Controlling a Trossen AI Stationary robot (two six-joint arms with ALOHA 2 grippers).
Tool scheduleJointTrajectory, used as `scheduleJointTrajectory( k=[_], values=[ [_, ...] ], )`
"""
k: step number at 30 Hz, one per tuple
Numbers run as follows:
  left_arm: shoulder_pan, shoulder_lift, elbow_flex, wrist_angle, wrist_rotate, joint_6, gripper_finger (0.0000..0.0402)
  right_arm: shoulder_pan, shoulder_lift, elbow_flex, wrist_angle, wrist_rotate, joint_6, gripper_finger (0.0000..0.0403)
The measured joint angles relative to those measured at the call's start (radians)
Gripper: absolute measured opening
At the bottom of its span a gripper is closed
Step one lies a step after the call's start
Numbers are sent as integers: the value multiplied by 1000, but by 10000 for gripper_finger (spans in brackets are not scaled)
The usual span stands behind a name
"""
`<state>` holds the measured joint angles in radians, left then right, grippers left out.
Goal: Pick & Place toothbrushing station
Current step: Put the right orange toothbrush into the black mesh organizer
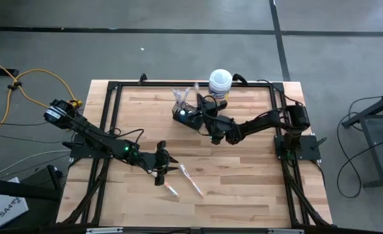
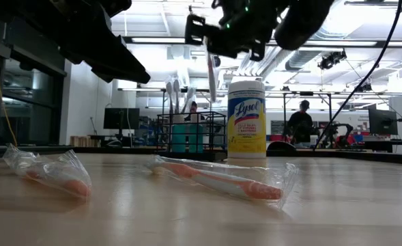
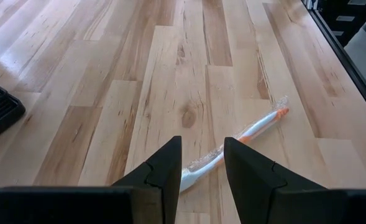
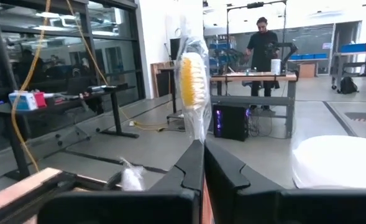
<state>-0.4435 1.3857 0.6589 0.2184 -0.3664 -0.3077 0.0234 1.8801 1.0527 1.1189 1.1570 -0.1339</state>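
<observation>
The black wire basket stands at the table's far middle, with pale toothbrushes and teal-topped tubes upright in it. My right gripper hovers just beside and above it, shut on a plastic-wrapped toothbrush with yellow bristles. Two more wrapped toothbrushes lie flat on the table nearer the front: both orange and white. My left gripper hangs open above the table, and one orange-accented wrapped brush lies below and ahead of its fingers, untouched. My right gripper pinches the wrapped toothbrush's handle between its two fingertips, which point about level toward the table's far side. The brush stands roughly upright across the fingers, bristle head above them, lifted clear of table and basket.
A white-lidded, yellow-labelled canister stands right of the basket at the far edge. A black frame runs around the tabletop. Bare wood lies at the right and near the front. People stand in the room beyond the table.
</observation>
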Motion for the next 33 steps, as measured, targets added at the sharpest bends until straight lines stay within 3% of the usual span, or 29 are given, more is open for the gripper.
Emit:
scheduleJointTrajectory(
  k=[9,24,33],
  values=[
    [3,0,0,0,-2,0,116,-22,0,-103,163,-57,15,3],
    [18,0,0,6,-4,1,116,-69,1,-162,164,-144,117,3],
    [18,0,0,19,-4,1,116,-72,88,-165,174,-145,217,3]
  ],
)
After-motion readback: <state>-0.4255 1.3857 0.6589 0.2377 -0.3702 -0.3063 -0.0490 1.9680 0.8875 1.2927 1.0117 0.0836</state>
